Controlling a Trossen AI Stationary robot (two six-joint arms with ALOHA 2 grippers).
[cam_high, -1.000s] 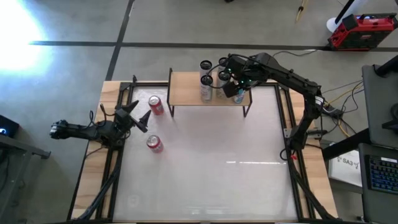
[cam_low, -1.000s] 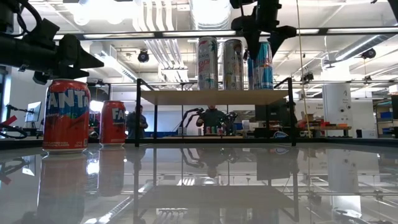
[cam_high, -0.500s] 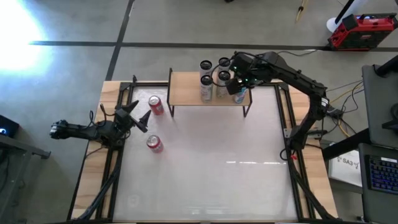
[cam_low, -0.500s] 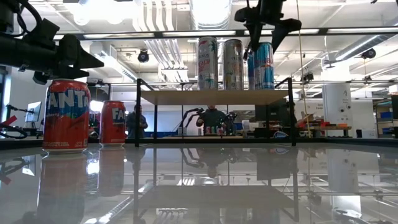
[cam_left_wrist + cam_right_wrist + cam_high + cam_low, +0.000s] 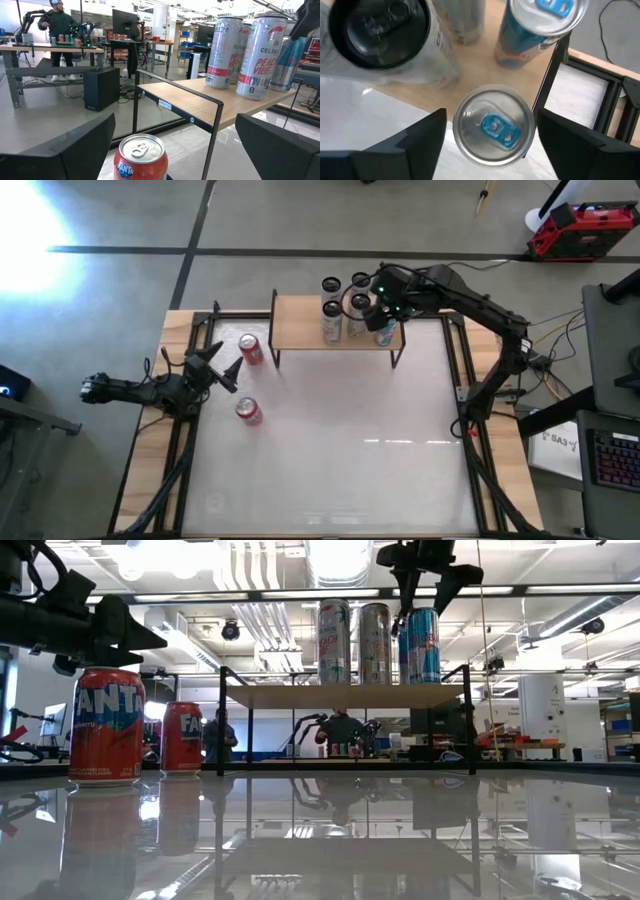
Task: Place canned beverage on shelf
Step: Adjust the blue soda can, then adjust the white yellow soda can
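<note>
The shelf [image 5: 300, 325] stands at the table's far edge with several tall cans upright on its wooden top [image 5: 340, 695]. At its right end stands a blue canned beverage [image 5: 494, 125], also visible in the low view [image 5: 425, 645]. My right gripper [image 5: 425, 595] hovers open just above it, fingers pointing steeply down, one to each side of the can's top, touching nothing. My left gripper [image 5: 228, 368] waits open at the table's left edge, level, facing a red Fanta can [image 5: 139, 157].
Two silver cans [image 5: 334, 640] [image 5: 374, 640] and a second blue-tabbed can [image 5: 547, 25] stand close beside the blue one. Two red Fanta cans [image 5: 250, 348] [image 5: 248, 411] stand on the table left of the shelf. The white tabletop [image 5: 350, 440] stretches toward the near edge.
My right gripper has opened a little, let go of the blue can and risen above its top. The can stays upright on the shelf's right end.
</note>
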